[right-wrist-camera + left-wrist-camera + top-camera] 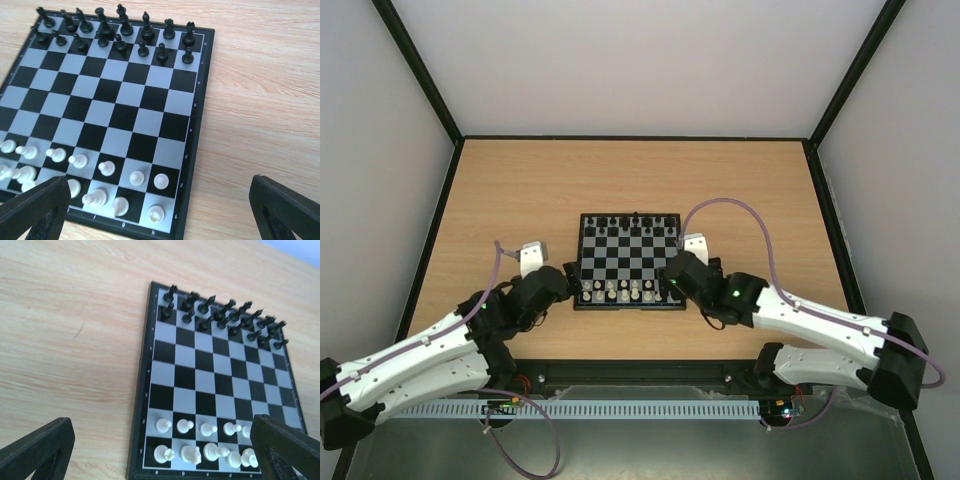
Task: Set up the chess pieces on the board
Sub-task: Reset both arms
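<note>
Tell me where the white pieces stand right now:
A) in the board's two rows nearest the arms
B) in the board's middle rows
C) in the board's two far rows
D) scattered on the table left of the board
A: the white pieces line the two near rows of the board, while the black pieces hold the two far rows.

Board (628, 257): small square, black and pale grey checks, thin black rim, lying flat near the middle of the wooden tabletop (520, 190), edges square to it. Black pieces (120, 45) fill the two far ranks, one per square, upright as far as I can tell. White pieces (106, 167) fill the two near ranks, pawns in front. A few back-rank whites look tilted, but it's too blurry to confirm.
</note>
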Available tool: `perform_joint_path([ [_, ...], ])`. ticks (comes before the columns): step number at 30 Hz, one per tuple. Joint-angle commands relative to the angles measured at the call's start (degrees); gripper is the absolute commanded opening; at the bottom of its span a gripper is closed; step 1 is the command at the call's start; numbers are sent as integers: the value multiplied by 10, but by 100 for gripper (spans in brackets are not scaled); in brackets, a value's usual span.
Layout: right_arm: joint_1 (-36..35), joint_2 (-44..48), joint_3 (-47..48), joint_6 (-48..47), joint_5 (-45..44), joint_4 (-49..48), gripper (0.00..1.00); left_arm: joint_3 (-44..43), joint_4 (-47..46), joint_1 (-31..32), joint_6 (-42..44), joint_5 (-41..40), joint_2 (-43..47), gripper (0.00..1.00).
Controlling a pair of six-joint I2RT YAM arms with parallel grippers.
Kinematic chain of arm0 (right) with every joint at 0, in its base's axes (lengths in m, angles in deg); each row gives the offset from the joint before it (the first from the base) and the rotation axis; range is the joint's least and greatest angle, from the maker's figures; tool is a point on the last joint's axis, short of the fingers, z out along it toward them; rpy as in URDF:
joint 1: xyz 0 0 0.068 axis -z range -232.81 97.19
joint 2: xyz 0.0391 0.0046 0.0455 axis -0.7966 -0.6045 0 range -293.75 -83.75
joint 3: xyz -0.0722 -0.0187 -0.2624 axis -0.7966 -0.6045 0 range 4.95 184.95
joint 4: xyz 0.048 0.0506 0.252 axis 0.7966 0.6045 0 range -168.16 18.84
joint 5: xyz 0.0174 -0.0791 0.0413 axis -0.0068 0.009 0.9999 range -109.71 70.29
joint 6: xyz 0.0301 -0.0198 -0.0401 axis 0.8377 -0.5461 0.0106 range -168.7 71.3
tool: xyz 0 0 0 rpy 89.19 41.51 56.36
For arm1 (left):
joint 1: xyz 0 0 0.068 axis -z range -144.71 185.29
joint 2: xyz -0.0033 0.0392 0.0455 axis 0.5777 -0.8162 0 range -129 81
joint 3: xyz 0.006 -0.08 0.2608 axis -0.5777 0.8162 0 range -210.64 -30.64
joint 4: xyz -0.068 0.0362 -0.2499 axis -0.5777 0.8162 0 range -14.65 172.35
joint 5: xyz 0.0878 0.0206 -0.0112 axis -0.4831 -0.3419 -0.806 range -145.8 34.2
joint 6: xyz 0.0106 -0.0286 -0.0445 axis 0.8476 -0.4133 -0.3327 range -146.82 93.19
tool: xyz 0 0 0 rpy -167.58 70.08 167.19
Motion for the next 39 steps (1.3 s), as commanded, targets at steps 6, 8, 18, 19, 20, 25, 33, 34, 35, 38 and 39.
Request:
perform_joint_path([
  [6, 199, -72, 34, -107, 93, -115, 99, 42, -167, -71, 106, -111, 42, 99],
  [8, 259, -79, 34, -117, 85, -127, 99, 45, -197, -134, 134, -62, 48, 99],
  [18, 437, 26, -158, -115, -20, -301, 99, 78, -258, -237, 172, 42, 93, 99],
  [19, 438, 35, -182, -118, -26, -343, 99, 81, -262, -240, 174, 45, 92, 99],
  [20, 440, 40, -206, -123, -33, -385, 99, 85, -267, -244, 175, 51, 90, 99],
  [25, 460, -23, -253, -169, -116, -550, 99, 115, -307, -263, 177, 84, 75, 99],
  [33, 538, -193, -251, -209, -58, -733, 99, 151, -388, -313, 192, 145, 23, 99],
  [34, 541, -203, -251, -223, -44, -759, 99, 155, -398, -318, 193, 150, 19, 99],
  [35, 546, -214, -248, -225, -30, -773, 99, 161, -408, -323, 196, 156, 16, 99],
  [38, 551, -246, -251, -232, 7, -817, 99, 176, -430, -339, 202, 162, 2, 99],
  [39, 551, -246, -249, -234, 15, -810, 99, 180, -439, -345, 203, 165, -3, 99],
])
